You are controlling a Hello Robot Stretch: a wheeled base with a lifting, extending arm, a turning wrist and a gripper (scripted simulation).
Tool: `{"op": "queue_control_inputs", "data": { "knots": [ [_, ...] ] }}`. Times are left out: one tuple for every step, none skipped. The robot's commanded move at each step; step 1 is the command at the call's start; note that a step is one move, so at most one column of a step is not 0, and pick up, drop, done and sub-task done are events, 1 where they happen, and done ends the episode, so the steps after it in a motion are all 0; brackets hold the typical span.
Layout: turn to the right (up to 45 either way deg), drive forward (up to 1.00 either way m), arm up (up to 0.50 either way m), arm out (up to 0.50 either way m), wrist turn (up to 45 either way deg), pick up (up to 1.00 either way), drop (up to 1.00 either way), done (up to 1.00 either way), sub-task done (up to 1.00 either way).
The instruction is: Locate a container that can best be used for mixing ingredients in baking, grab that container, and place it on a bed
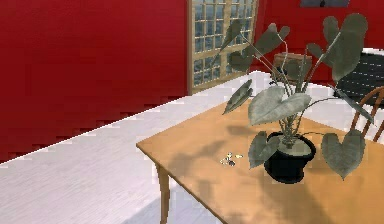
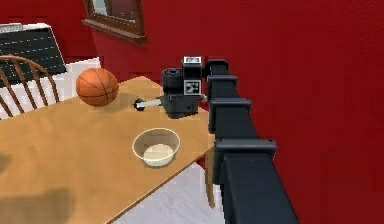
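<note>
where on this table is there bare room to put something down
Arm side view: the wide tabletop left of the bowl and nearer than the basketball is bare. Forward view: the corner left of the small object is free. Crowded: between basketball, bowl and gripper, and around the potted plant.

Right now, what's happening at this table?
The Stretch's arm reaches out over a wooden table, with its end effector near a basketball and a pale bowl. The bowl rests on the tabletop close to the edge, not lifted. In the forward view, a potted plant stands on a wooden table.
</note>
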Motion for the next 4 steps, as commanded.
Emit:
{"op": "queue_control_inputs", "data": {
  "knots": [
    [0.0,0.0,-0.24,0.0,0.0,0.0,0.0,0.0,0.0],
    [0.0,0.0,0.0,0.0,0.0,1.0,0.0,0.0,0.0],
    [0.0,0.0,0.1,0.0,0.0,0.0,0.0,0.0,0.0],
    [0.0,0.0,0.14,0.0,0.0,0.0,0.0,0.0,0.0]
  ]
}}
